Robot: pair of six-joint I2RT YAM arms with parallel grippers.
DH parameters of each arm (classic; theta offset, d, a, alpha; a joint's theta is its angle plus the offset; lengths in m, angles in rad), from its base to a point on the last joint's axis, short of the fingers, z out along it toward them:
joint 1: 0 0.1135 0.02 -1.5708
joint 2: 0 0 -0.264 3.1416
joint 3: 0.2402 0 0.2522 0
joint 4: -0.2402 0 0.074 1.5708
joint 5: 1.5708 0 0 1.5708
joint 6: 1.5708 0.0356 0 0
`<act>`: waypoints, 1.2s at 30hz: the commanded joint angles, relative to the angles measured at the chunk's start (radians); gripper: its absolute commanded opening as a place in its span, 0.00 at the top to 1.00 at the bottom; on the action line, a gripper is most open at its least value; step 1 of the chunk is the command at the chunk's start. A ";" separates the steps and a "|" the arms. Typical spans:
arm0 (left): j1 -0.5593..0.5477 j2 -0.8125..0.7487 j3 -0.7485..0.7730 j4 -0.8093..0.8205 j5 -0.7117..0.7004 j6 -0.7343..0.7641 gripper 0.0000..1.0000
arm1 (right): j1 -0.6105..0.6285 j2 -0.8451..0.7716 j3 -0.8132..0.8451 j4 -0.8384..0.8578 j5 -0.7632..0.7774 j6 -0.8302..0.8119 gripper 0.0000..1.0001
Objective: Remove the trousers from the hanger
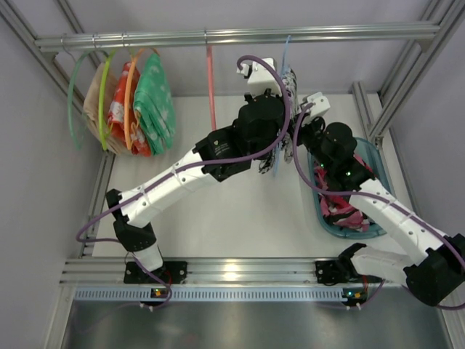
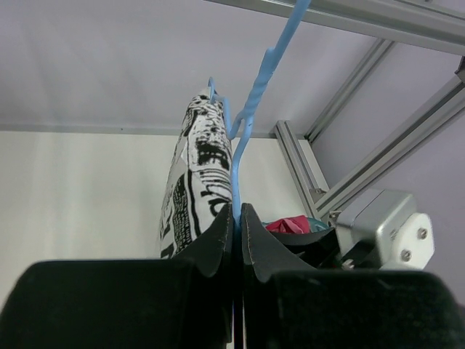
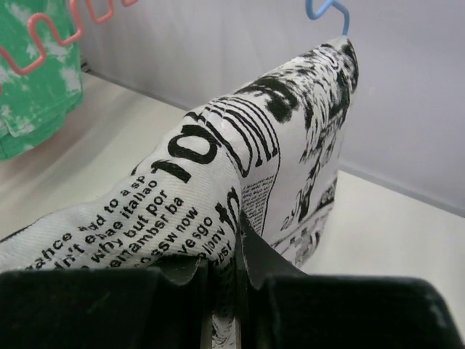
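**Newsprint trousers on a blue hanger, both hands engaged**

- Trousers [image 3: 276, 145]: a small garment of white woven cloth, printed all over with black newspaper text and pictures. It is folded over the hanger in a soft, rounded ridge and hangs beneath the rail, right of centre, above the table.
- Hanger [image 2: 256, 94]: thin, light-blue and smooth, with a slim kinked stem that runs up to the rail. The trousers lie against its left side in the left wrist view.
- Left hand [image 2: 237, 218]: black fingers pressed together, pinching the lower stem of the hanger.
- Right hand [image 3: 231, 251]: black fingers pinching a fold of the printed cloth.
- Rail [image 1: 240, 35]: a grooved aluminium bar across the back of the frame.
- Salmon-pink hanger [image 1: 211, 76]: hangs bare, left of the trousers.
- Green garment [image 1: 156, 102]: mottled print, hanging further left.
- Basket [image 1: 354, 234]: teal with rounded corners, on the pale matte table [image 1: 240, 218], holding crumpled red-pink clothes [image 1: 341, 211].
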 commanded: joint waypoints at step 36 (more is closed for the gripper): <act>0.044 -0.242 -0.456 -0.008 0.052 -0.066 1.00 | -0.103 -0.267 0.531 -0.184 0.137 0.080 1.00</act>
